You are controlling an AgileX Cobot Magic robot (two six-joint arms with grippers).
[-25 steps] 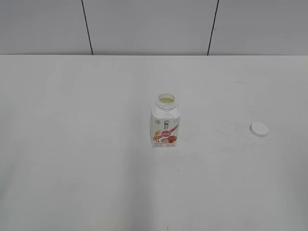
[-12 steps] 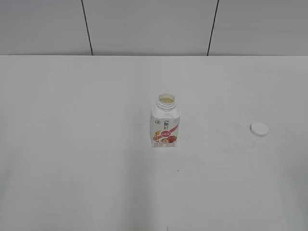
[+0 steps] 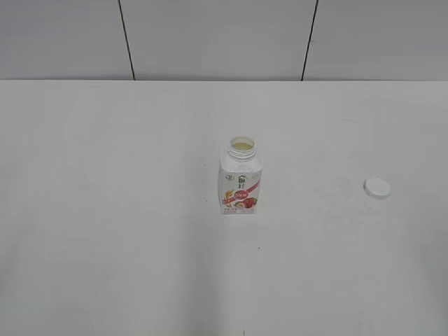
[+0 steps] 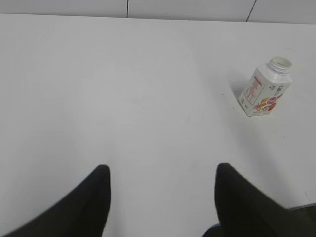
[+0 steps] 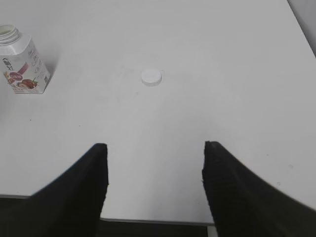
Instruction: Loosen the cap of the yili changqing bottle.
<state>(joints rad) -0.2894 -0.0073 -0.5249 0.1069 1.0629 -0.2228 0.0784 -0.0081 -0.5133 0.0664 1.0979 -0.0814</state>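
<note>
The yili changqing bottle (image 3: 241, 178) stands upright in the middle of the white table (image 3: 105, 210), its neck open with no cap on it. It also shows in the left wrist view (image 4: 265, 90) and the right wrist view (image 5: 22, 63). The white cap (image 3: 377, 187) lies flat on the table to the bottle's right, apart from it, and shows in the right wrist view (image 5: 151, 77). My left gripper (image 4: 160, 170) is open and empty, well back from the bottle. My right gripper (image 5: 154, 148) is open and empty near the table's front edge. Neither arm shows in the exterior view.
A grey panelled wall (image 3: 217, 38) runs behind the table's far edge. The table's front edge (image 5: 158, 220) shows between my right gripper's fingers, and its right edge (image 5: 301, 24) lies at the upper right.
</note>
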